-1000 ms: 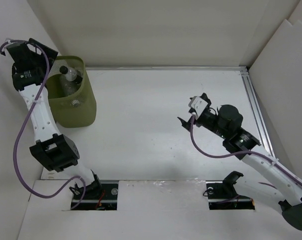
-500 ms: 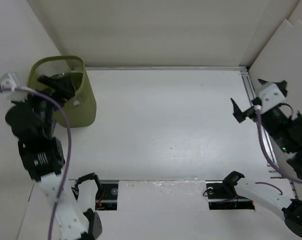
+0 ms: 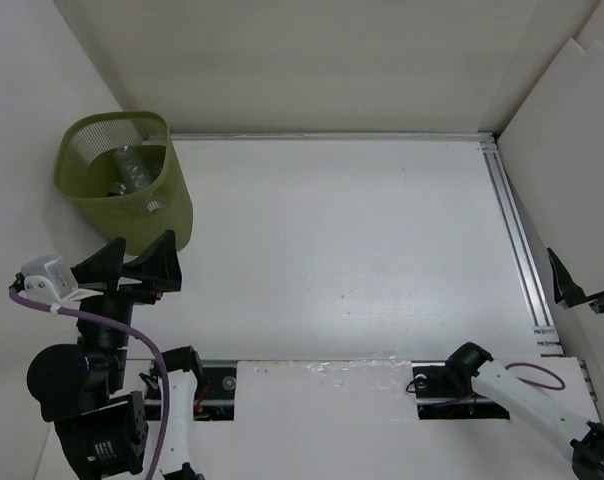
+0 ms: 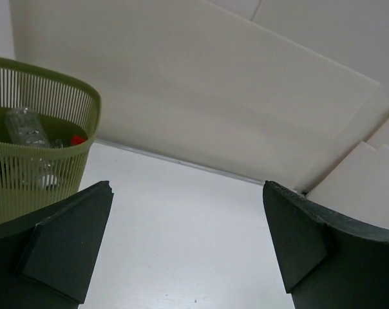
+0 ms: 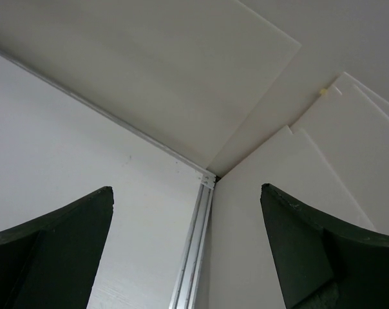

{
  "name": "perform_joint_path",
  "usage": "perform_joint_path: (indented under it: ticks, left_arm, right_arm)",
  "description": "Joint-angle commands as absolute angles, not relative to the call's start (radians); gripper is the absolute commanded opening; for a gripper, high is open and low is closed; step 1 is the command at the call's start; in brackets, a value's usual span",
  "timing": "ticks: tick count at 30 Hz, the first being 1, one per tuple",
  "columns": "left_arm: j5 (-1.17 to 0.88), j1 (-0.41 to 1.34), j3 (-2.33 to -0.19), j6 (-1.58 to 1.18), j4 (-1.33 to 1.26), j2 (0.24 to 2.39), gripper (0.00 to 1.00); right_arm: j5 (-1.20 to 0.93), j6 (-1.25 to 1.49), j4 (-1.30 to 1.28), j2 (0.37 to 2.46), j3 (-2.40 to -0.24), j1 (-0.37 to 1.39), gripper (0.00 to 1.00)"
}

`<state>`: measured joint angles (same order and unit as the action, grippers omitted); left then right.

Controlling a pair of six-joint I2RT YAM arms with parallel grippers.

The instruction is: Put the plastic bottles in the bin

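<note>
The olive-green bin (image 3: 167,215) stands at the far left of the table, against the side wall. Clear crinkled plastic bottles (image 3: 132,170) lie inside it. In the left wrist view the bin (image 4: 49,96) is at the left, with a clear bottle (image 4: 24,129) and a red cap (image 4: 77,140) showing over its rim. My left gripper (image 3: 132,262) (image 4: 187,193) hovers open and empty near the table's front, short of the bin. My right gripper (image 3: 587,292) (image 5: 185,193) sits open and empty at the right edge, facing the far right corner.
An aluminium rail (image 3: 512,230) (image 5: 194,251) runs along the table's right side to the back corner. White foam walls (image 3: 312,60) close the back and both sides. The arm bases (image 3: 197,385) sit at the near edge.
The left arm has pulled back toward the near edge. The left gripper came away from above the bin and now sits high in front of it. The right gripper swung out to the right edge.
</note>
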<state>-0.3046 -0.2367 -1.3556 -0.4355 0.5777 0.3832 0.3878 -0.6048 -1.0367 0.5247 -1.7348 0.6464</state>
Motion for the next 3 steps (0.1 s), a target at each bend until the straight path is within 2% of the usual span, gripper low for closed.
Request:
perform_joint_path:
  ticks: [1,3]
  left_arm:
    - [-0.296,-0.224,-1.341,-0.404,0.595,0.396,1.00]
    - [-0.296,-0.213,-1.331,-0.403,0.595,0.396,1.00]
  right_arm:
    - [0.430,-0.577,-1.077,0.531,-1.713,0.641,0.99]
    - [0.430,-0.577,-1.068,0.531,-1.703,0.641,0.99]
